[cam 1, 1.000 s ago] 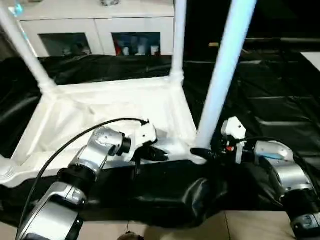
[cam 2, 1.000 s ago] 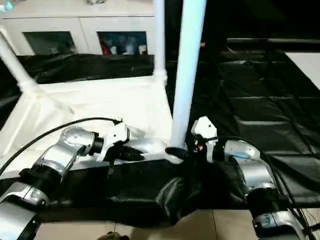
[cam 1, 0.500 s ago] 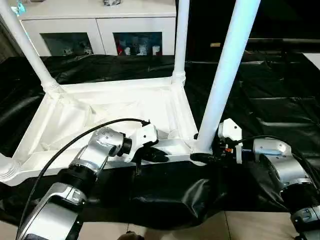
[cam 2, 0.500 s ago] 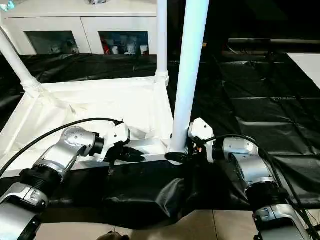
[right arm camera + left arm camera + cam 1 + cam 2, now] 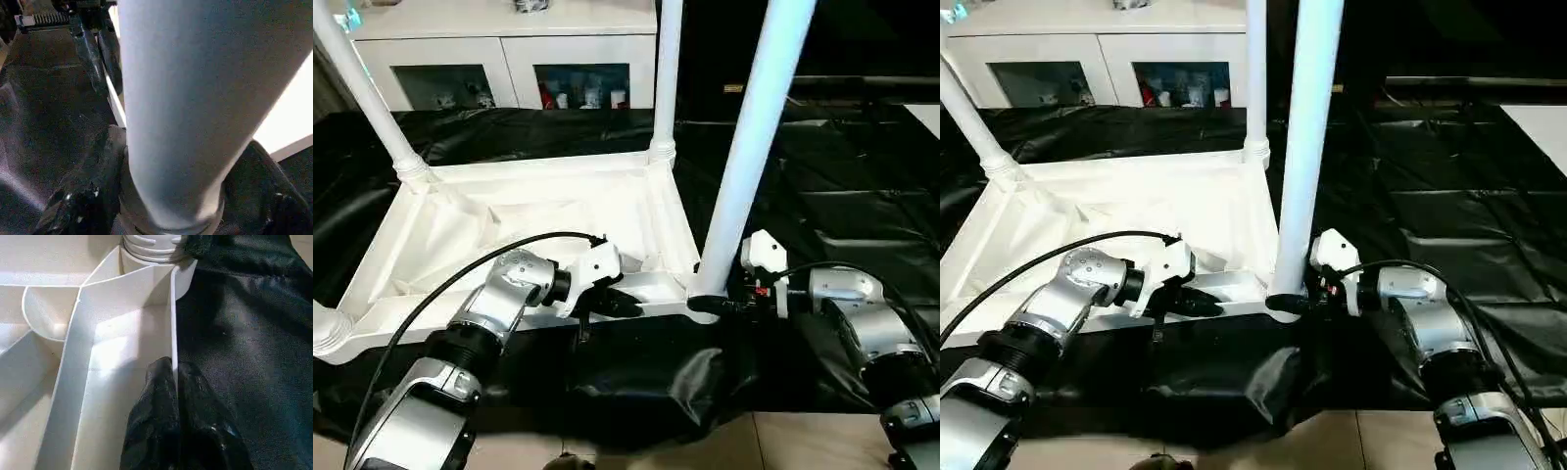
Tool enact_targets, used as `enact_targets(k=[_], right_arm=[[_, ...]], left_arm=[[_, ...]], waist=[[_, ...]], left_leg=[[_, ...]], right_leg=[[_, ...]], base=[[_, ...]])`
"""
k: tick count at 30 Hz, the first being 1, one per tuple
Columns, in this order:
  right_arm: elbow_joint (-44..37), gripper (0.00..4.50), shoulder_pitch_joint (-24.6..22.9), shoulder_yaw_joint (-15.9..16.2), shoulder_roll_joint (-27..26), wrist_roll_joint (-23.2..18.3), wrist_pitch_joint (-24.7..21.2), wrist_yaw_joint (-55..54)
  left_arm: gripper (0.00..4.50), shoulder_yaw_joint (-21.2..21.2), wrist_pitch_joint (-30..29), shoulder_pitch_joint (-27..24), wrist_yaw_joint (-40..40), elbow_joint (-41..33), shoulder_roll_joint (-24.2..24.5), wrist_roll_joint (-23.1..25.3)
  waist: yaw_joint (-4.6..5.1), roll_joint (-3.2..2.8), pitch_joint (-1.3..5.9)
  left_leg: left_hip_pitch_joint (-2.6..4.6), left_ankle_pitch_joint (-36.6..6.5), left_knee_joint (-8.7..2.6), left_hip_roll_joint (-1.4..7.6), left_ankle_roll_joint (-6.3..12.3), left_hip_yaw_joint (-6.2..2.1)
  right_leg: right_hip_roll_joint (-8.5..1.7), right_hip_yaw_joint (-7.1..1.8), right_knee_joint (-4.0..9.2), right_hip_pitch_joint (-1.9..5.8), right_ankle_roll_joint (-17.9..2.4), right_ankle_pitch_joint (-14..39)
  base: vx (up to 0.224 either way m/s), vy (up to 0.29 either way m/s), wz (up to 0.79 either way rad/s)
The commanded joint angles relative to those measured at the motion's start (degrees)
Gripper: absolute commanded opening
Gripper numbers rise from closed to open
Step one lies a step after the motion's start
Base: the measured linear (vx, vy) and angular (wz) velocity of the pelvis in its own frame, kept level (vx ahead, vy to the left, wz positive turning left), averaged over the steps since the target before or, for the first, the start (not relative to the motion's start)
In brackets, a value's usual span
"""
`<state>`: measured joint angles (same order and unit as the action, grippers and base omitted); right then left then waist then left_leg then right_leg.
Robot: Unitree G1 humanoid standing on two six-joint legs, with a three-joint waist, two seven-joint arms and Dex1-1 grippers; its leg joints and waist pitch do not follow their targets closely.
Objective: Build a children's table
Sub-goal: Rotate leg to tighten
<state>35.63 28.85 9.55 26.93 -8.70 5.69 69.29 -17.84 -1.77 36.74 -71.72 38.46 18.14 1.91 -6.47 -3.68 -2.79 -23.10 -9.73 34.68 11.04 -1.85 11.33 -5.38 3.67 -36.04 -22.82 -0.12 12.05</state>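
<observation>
Leg (image 5: 754, 157) base between right gripper (image 5: 713, 305) fingers

Bright overhead light glares off the white tabletop (image 5: 509, 211), the black sheet (image 5: 862, 196) swallows detail, and the near leg (image 5: 195, 98) looms blurred, out of focus.

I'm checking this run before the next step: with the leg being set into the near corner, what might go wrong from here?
1. The right end effector grips the near right leg only at its base; the long part above could lean and bind in the corner socket.
2. The left end effector pinches just the thin rim of the tabletop; a hard twist on the leg might slip that hold, and the tabletop could slide on the black sheet.
</observation>
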Motion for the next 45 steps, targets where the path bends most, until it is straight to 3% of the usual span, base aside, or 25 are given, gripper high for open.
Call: enact_targets(k=[1, 7, 11, 13, 18, 20, 21, 22, 23, 24, 25, 26, 27, 28, 29, 30, 33, 36, 38, 42, 45], right_arm=[[0.89, 2.51, -0.02, 1.04, -0.10, 1.52, 0.47, 0.14], [1.30, 2.51, -0.91, -0.87, -1.77, 0.59, 1.21, -3.62], [3.84, 2.49, -0.98, -4.92, -6.36, -0.54, 1.67, -14.13], [3.84, 2.49, -0.98, -4.92, -6.36, -0.54, 1.67, -14.13], [3.84, 2.49, -0.98, -4.92, -6.36, -0.54, 1.67, -14.13], [6.21, 2.49, -0.62, -7.59, -11.79, 0.09, 0.73, -28.56], [10.97, 2.49, 1.49, -11.54, -20.10, 1.01, -1.43, -52.05], [13.22, 2.48, 3.12, -13.40, -23.96, 0.65, -2.05, -61.53], [13.22, 2.46, 3.12, -13.40, -23.96, 0.65, -2.05, -61.53], [14.48, 2.46, 4.16, -14.44, -26.01, 0.26, -2.25, -66.27], [14.48, 2.35, 4.16, -14.44, -26.01, 0.26, -2.25, -66.27], [14.27, 2.33, 4.62, -14.13, -27.40, 0.49, -1.42, -66.84], [13.84, 2.33, 4.76, -13.28, -28.43, 1.18, -0.86, -66.48], [13.49, 2.31, 4.67, -12.71, -28.89, 1.69, -0.53, -66.04], [13.34, 2.30, 4.62, -12.48, -29.11, 1.86, -0.38, -65.70], [13.31, 2.30, 4.61, -12.43, -29.15, 1.89, -0.35, -65.62], [15.20, 2.30, 5.61, -13.48, -29.81, 3.48, 0.31, -68.49], [15.74, 2.30, 6.02, -13.41, -29.90, 3.97, 0.50, -68.88], [14.42, 2.84, 5.69, -13.56, -30.17, 1.71, 1.03, -65.49], [8.27, 3.16, 3.97, -11.97, -28.83, 0.79, 1.31, -59.51], [6.58, 3.44, 3.68, -11.94, -27.04, 1.29, 0.80, -57.34]], left_arm=[[0.00, -0.35, -0.21, 0.19, -0.45, -1.61, 0.52, -0.03], [0.00, -0.11, -0.28, 0.17, 0.72, -1.29, 0.15, 0.08], [0.00, 0.91, -0.61, 1.28, 4.39, 0.80, -1.62, 0.15], [0.00, 0.91, -0.61, 1.28, 4.39, 0.80, -1.62, 0.15], [0.00, 0.91, -0.61, 1.28, 4.39, 0.80, -1.62, 0.15], [0.00, 1.92, -0.38, 3.50, 9.59, 4.36, -4.10, 0.63], [0.00, 2.61, -0.13, 6.86, 17.04, 9.47, -7.40, 1.98], [0.00, 2.68, 0.05, 8.04, 19.74, 11.29, -8.56, 2.62], [0.00, 2.68, 0.05, 8.04, 19.74, 11.29, -8.56, 2.62], [0.00, 2.65, 0.16, 8.58, 20.99, 12.13, -9.08, 2.96], [0.00, 2.65, 0.16, 8.58, 20.99, 12.13, -9.08, 2.96], [0.00, 2.45, 0.22, 8.54, 20.92, 12.12, -9.11, 3.11], [0.00, 2.32, 0.16, 8.32, 20.74, 11.86, -8.96, 3.12], [0.00, 2.26, 0.13, 8.07, 20.58, 11.55, -8.75, 3.11], [0.00, 2.24, 0.12, 7.85, 20.47, 11.31, -8.57, 3.10], [0.00, 2.23, 0.12, 7.80, 20.45, 11.26, -8.53, 3.10], [0.00, 2.68, 1.75, 8.18, 20.98, 13.56, -8.67, 3.77], [0.00, 2.83, 2.43, 8.47, 21.24, 14.71, -8.80, 4.05], [0.00, 2.73, 2.60, 8.51, 21.34, 15.03, -8.81, 4.13], [0.00, 2.44, 2.84, 8.45, 21.01, 14.84, -8.73, 4.08], [0.00, 2.60, 3.31, 8.32, 20.49, 14.90, -8.62, 4.01]], waist=[[0.05, 0.74, 4.26], [0.09, 0.89, 4.22], [0.56, 0.98, 4.01], [0.94, 1.02, 4.02], [1.14, 0.91, 4.13], [1.25, 0.77, 3.99], [1.33, -0.44, 4.05], [2.18, -0.01, 3.63], [2.85, 0.28, 3.78], [2.83, 0.22, 3.89], [2.79, -0.12, 4.01], [2.99, 0.28, 3.99], [2.94, 0.12, 4.04], [2.81, 0.67, 4.19], [2.80, 0.50, 4.20], [2.73, 0.81, 4.19], [2.73, 0.72, 4.10], [3.11, 0.58, 3.74], [3.08, 0.58, 3.73], [2.84, 0.72, 3.92], [2.66, 0.80, 4.22]], left_leg=[[1.45, -9.46, -3.50, 2.36, 5.44, -1.18], [1.40, -9.67, -3.50, 2.36, 5.44, -1.15], [1.47, -11.25, -3.86, 2.36, 4.12, -1.18], [1.43, -12.04, -4.05, 2.26, 3.28, -1.36], [1.38, -10.68, -3.82, 2.26, 4.36, -1.18], [1.49, -11.03, -3.91, 2.20, 4.08, -1.17], [1.51, -11.34, -3.92, 2.15, 3.51, -1.33], [1.77, -14.12, -4.64, 1.94, 0.33, -1.48], [1.45, -16.40, -5.33, 1.79, -2.47, -2.17], [1.48, -16.49, -5.24, 1.73, -2.27, -2.04], [2.02, -16.39, -5.01, 1.84, -1.95, -1.75], [1.65, -15.74, -4.94, 1.83, -0.93, -1.70], [1.48, -15.16, -4.90, 1.78, -0.44, -1.67], [1.52, -13.72, -4.69, 1.75, 0.69, -1.54], [1.42, -12.31, -4.55, 1.67, 1.69, -1.42], [1.34, -11.39, -4.43, 1.66, 2.55, -1.35], [1.39, -11.20, -4.47, 1.78, 2.96, -1.36], [1.68, -15.18, -4.93, 1.85, 1.34, -1.44], [1.81, -16.35, -5.00, 1.94, 0.99, -1.46], [1.63, -14.09, -4.85, 2.02, 1.99, -1.42], [1.50, -10.42, -4.43, 1.89, 3.60, -1.27]], right_leg=[[-3.16, -2.00, 3.84, 2.69, -16.11, 1.50], [-3.28, -2.03, 3.84, 2.61, -16.12, 2.17], [-3.34, -2.12, 4.19, 2.40, -15.65, 5.28], [-3.30, -1.98, 4.33, 2.64, -15.00, 6.91], [-3.15, -2.05, 4.08, 2.61, -15.42, 3.25], [-3.26, -2.13, 4.35, 2.37, -15.26, 4.55], [-3.35, -2.20, 4.08, 2.09, -15.34, 4.88], [-3.24, -2.14, 4.68, 1.73, -14.49, 9.26], [-3.39, -1.66, 4.63, 2.53, -12.51, 14.36], [-3.43, -1.72, 5.04, 2.57, -11.46, 13.89], [-3.41, -2.03, 5.22, 1.93, -11.82, 12.18], [-3.33, -2.15, 5.11, 2.25, -12.59, 8.78], [-3.27, -2.14, 4.85, 2.32, -12.84, 7.29], [-3.38, -2.14, 4.64, 2.42, -13.29, 4.89], [-3.35, -2.10, 4.61, 2.53, -13.59, 3.22], [-3.42, -2.10, 4.53, 2.64, -13.88, 2.49], [-3.42, -2.07, 4.65, 2.58, -13.88, 3.67], [-3.31, -2.11, 5.20, 2.38, -13.09, 9.07], [-3.37, -2.23, 5.30, 2.34, -12.69, 10.07], [-3.27, -2.29, 4.90, 2.52, -12.95, 5.73], [-3.29, -2.16, 4.35, 2.66, -14.39, 0.27]], base=[[0.000, 0.000, 0.00], [0.000, 0.000, 0.00], [0.000, 0.000, 0.00], [0.000, 0.000, 0.00], [0.000, 0.000, 0.00], [0.000, 0.000, 0.00], [0.000, 0.000, 0.00], [0.000, 0.000, 0.00], [0.000, 0.000, 0.00], [0.000, 0.000, 0.00], [0.000, 0.000, 0.00], [0.000, 0.000, 0.00], [0.000, 0.000, 0.00], [0.000, 0.000, 0.00], [0.000, 0.000, 0.00], [0.000, 0.000, 0.00], [0.000, 0.000, 0.00], [0.000, 0.000, 0.00], [0.000, 0.000, 0.00], [0.000, 0.000, 0.00], [0.000, 0.000, 0.00]])
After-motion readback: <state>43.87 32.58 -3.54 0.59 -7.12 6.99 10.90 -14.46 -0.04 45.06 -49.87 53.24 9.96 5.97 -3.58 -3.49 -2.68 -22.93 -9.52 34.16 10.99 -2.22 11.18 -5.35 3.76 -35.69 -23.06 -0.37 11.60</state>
